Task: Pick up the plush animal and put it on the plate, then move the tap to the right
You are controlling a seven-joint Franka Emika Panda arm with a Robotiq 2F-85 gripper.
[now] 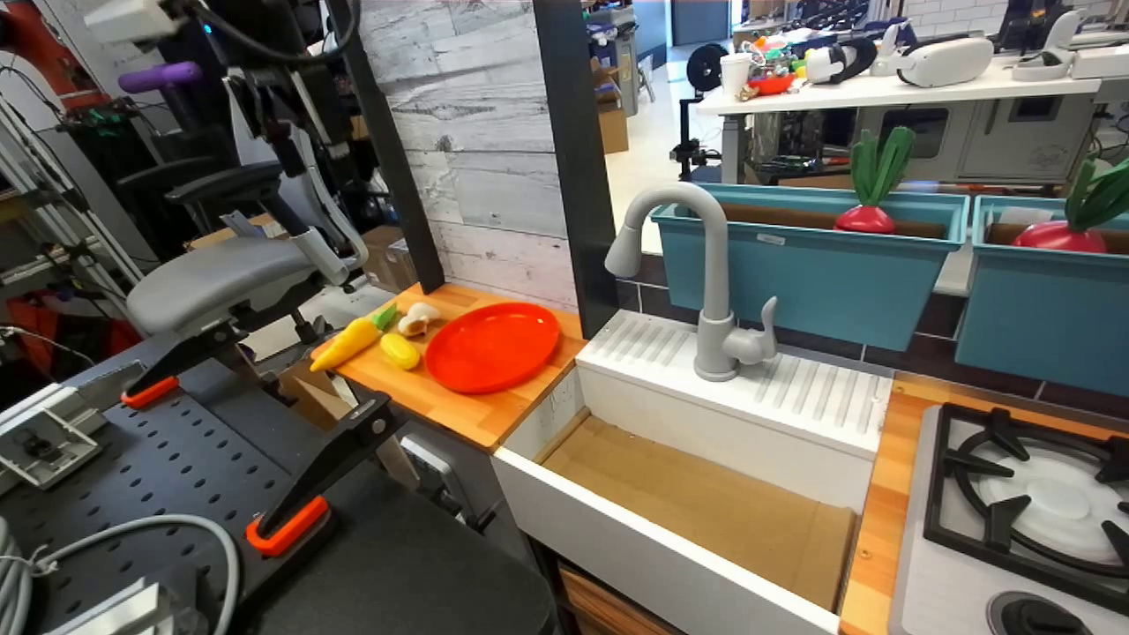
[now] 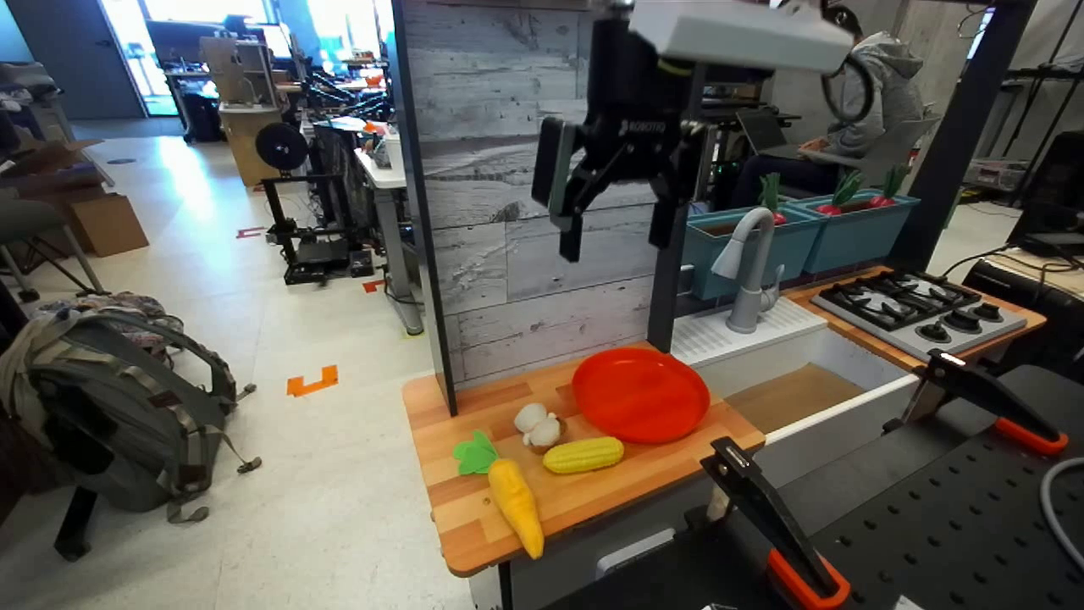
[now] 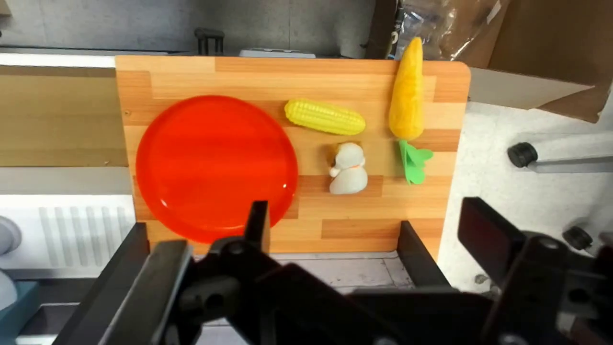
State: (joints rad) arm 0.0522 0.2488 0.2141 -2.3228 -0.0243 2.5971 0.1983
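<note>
The plush animal, a small cream toy with a touch of orange, lies on the wooden counter beside the plate; it shows in both exterior views (image 1: pixel 418 318) (image 2: pixel 539 425) and the wrist view (image 3: pixel 349 168). The round orange-red plate (image 1: pixel 492 347) (image 2: pixel 641 396) (image 3: pixel 216 167) lies flat with nothing on it. The grey tap (image 1: pixel 716 265) (image 2: pixel 749 275) stands behind the sink, its spout head turned toward the plate's side; part shows at the wrist view's left edge (image 3: pixel 8 235). My gripper (image 2: pixel 616 240) (image 3: pixel 367 211) is open and empty, high above the counter.
A yellow corn cob (image 1: pixel 400 351) (image 2: pixel 583 455) (image 3: pixel 324 116) and a yellow carrot with green leaves (image 2: pixel 515 507) (image 3: pixel 407 93) lie close to the plush. A whitewashed wood panel (image 2: pixel 542 203) rises behind the counter. The sink (image 1: pixel 706 503), teal planters (image 1: pixel 794 273) and a stove (image 1: pixel 1041 494) stand alongside.
</note>
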